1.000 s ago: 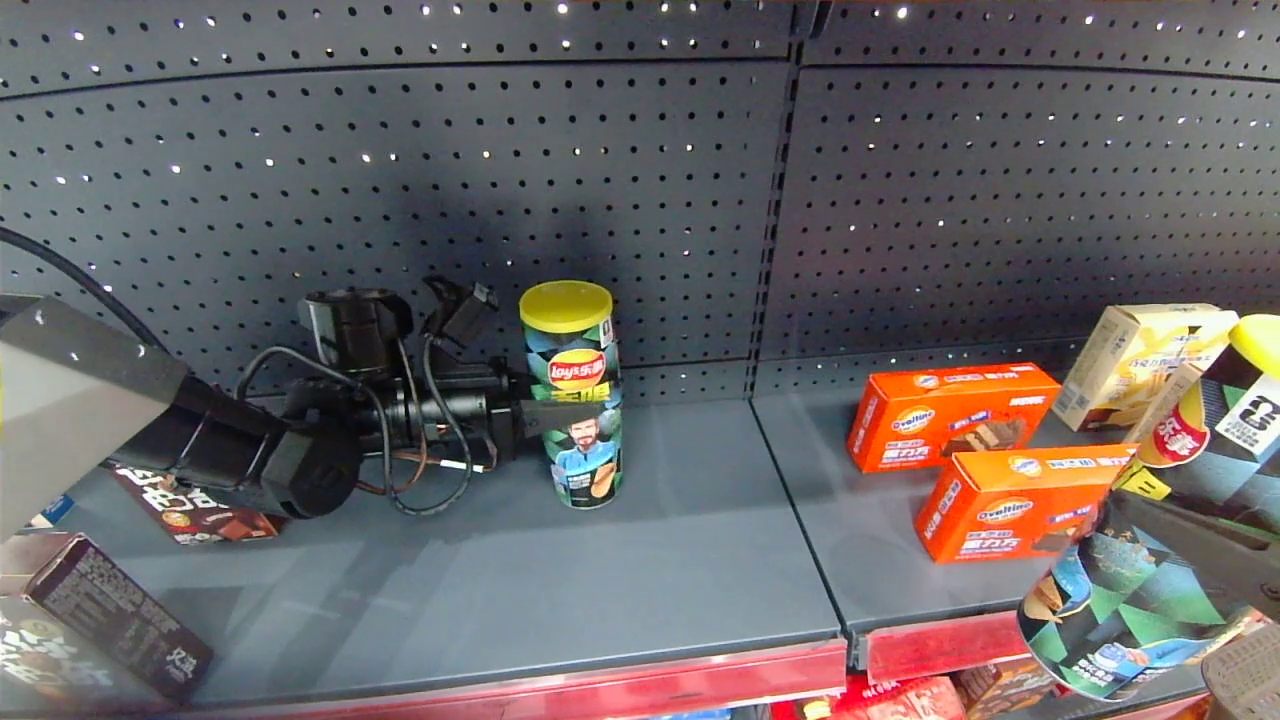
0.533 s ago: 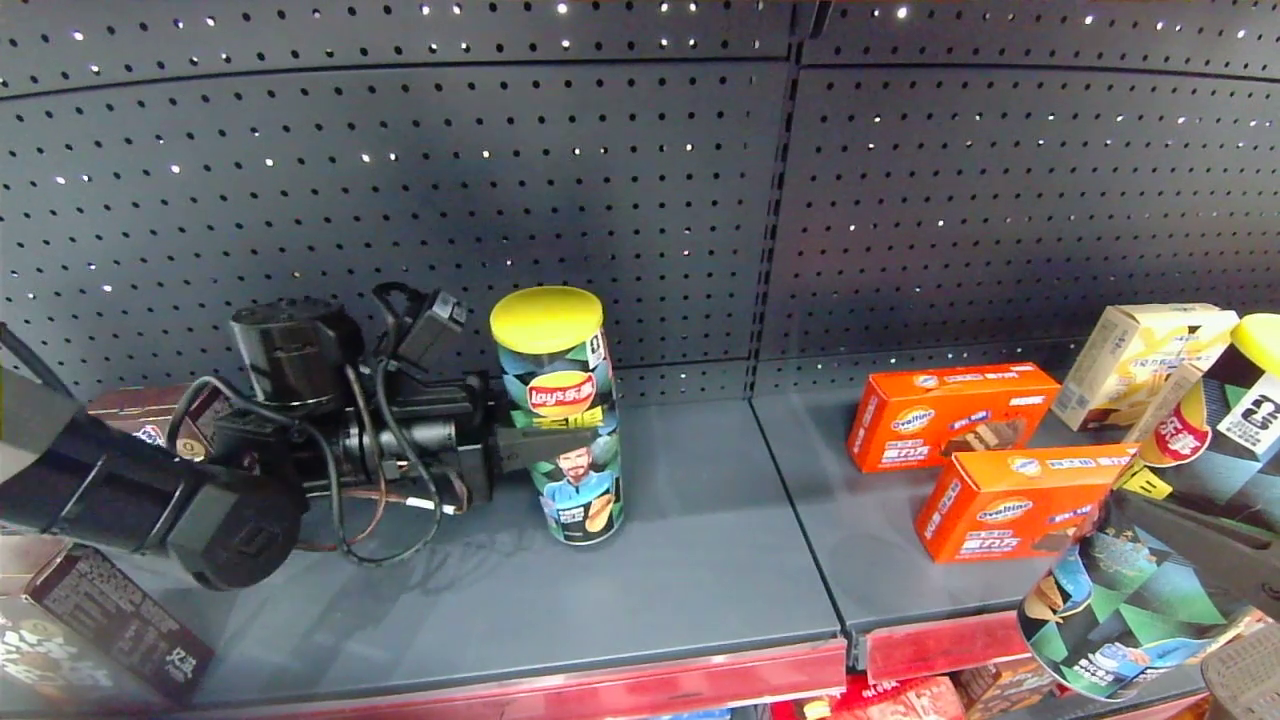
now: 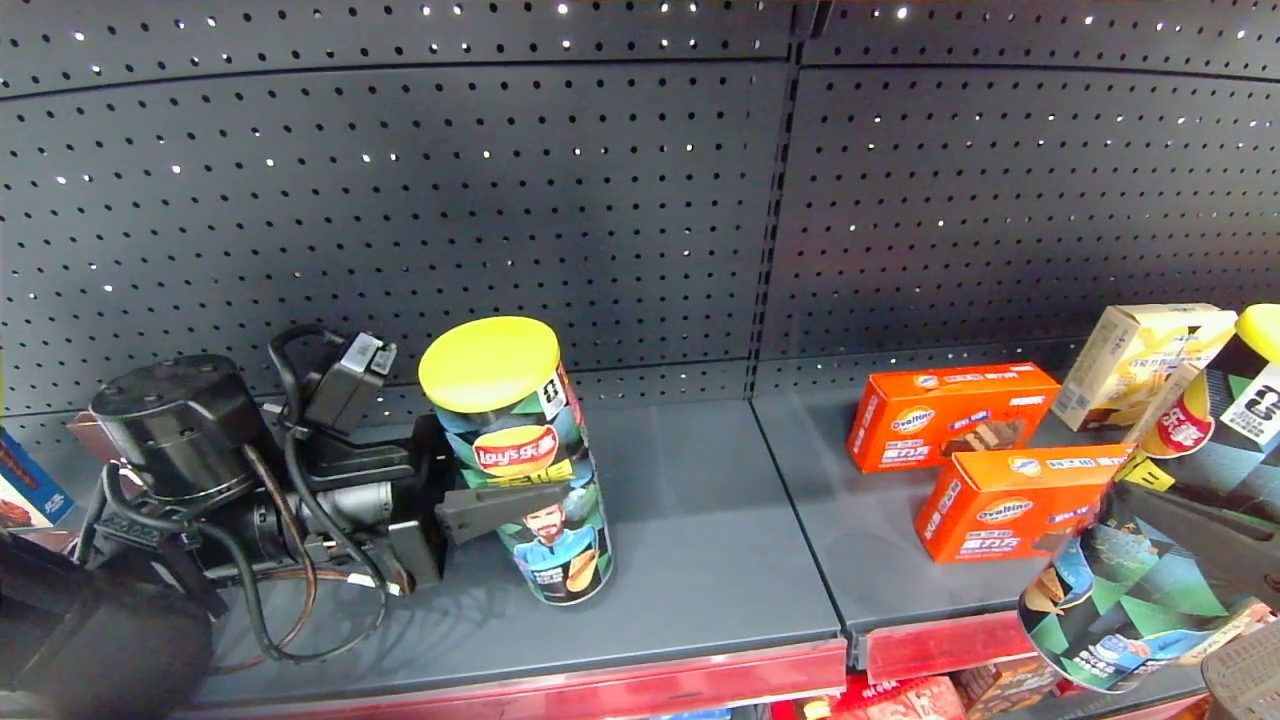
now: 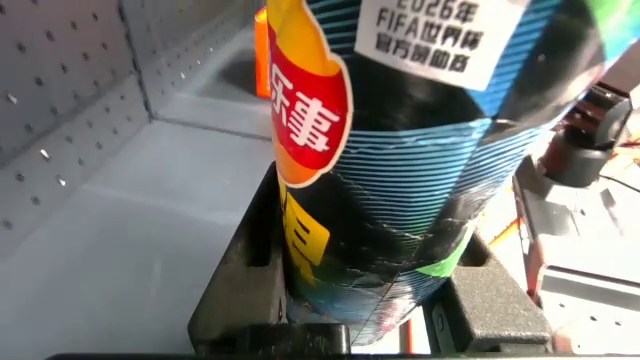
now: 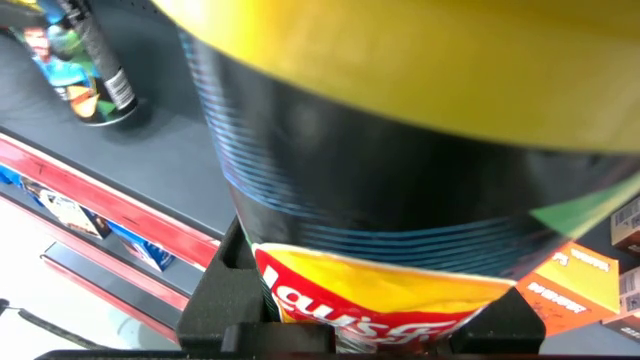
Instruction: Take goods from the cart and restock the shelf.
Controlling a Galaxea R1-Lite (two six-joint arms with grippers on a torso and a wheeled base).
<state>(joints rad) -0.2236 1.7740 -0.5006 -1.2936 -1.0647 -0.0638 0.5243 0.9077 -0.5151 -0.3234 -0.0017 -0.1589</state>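
A chip can (image 3: 515, 455) with a yellow lid is held just above the grey shelf board (image 3: 700, 560), left of the middle and leaning left. My left gripper (image 3: 530, 500) is shut on its middle from the left. In the left wrist view the can (image 4: 400, 180) fills the space between the fingers (image 4: 240, 290). At the right edge, in front of the shelf, my right gripper (image 3: 1190, 540) is shut on a second, tilted chip can (image 3: 1130, 580). That can (image 5: 400, 200) sits between the jaws in the right wrist view, with the first can (image 5: 95, 90) farther off.
Two orange boxes (image 3: 950, 415) (image 3: 1020, 500) lie on the right half of the shelf, with a beige box (image 3: 1140, 360) behind them. A pegboard wall (image 3: 600, 200) closes the back. The red front rail (image 3: 520, 690) marks the shelf edge. A blue box (image 3: 25, 490) sits at far left.
My left arm has drawn the yellow-lidded can left and toward the shelf's front, and the can now leans more. The right gripper and its can have hardly moved.
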